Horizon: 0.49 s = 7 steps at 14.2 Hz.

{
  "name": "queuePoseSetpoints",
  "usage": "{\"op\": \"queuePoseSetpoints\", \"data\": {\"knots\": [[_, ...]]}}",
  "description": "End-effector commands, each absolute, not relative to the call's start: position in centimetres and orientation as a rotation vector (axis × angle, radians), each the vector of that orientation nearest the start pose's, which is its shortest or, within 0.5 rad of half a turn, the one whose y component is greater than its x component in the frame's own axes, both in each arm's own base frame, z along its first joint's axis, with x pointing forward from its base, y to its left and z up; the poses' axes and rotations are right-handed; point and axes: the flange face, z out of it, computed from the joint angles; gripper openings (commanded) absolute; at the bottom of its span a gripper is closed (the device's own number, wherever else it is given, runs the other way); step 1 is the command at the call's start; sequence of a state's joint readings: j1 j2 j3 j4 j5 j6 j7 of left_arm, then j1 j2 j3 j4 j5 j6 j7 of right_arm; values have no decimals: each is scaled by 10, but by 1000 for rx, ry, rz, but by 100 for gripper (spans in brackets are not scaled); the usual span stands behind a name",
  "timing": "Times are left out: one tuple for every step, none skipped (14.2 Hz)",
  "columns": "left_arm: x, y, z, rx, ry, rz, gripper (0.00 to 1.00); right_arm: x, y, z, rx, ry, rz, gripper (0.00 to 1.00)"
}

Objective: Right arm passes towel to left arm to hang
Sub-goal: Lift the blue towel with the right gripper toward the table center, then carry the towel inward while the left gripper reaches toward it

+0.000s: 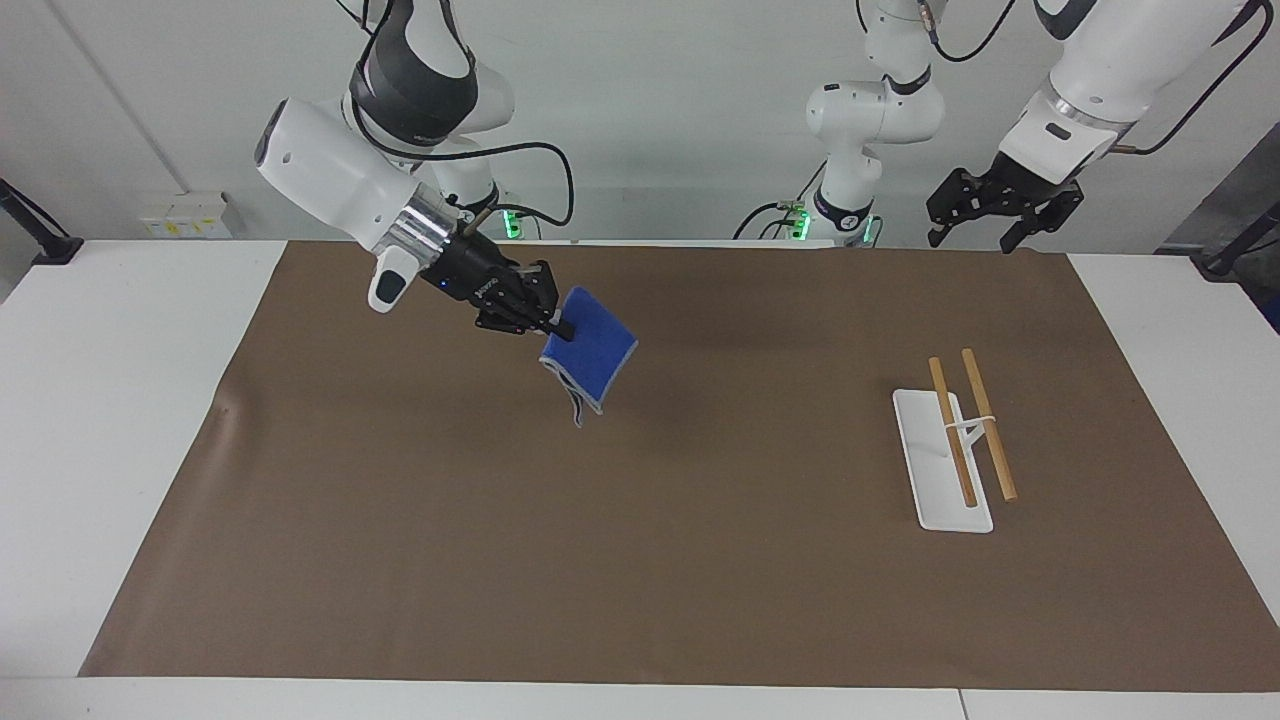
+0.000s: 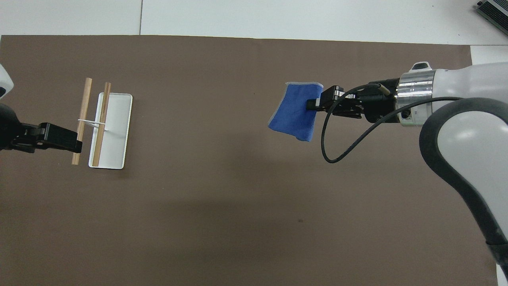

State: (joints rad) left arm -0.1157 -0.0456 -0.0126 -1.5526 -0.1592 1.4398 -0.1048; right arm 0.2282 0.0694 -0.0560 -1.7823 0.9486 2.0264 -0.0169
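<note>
The blue towel hangs in the air, pinched at one edge by my right gripper, which is shut on it. Arm and towel are raised over the brown mat, on the right arm's half of the table, with the gripper pointing toward the middle. My left gripper is open and held high over the mat, at the left arm's end. In the overhead view the left gripper shows next to the rack.
A white rack with two wooden rails stands on the mat toward the left arm's end. A black cable loops over the right wrist. White table borders the mat.
</note>
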Motion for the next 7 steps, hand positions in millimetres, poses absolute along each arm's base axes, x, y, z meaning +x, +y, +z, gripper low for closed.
{"op": "queuePoseSetpoints", "data": {"knots": [[503, -119, 636, -3379, -148, 89, 100, 584, 151, 550, -2094, 244, -74, 0], [501, -131, 633, -3400, -224, 80, 100, 583, 154, 550, -2031, 273, -60, 0], [500, -137, 630, -3453, -296, 85, 100, 584, 157, 550, -1976, 284, -54, 0], [500, -143, 629, -3517, -406, 92, 100, 583, 160, 549, -1934, 267, -64, 0], [501, -148, 629, -3541, -560, 74, 100, 581, 164, 544, -1887, 242, -79, 0], [501, -166, 630, -3543, -684, 40, 100, 579, 169, 541, -1823, 240, -88, 0], [500, -181, 628, -3537, -806, 23, 100, 577, 174, 541, -1774, 258, -77, 0]]}}
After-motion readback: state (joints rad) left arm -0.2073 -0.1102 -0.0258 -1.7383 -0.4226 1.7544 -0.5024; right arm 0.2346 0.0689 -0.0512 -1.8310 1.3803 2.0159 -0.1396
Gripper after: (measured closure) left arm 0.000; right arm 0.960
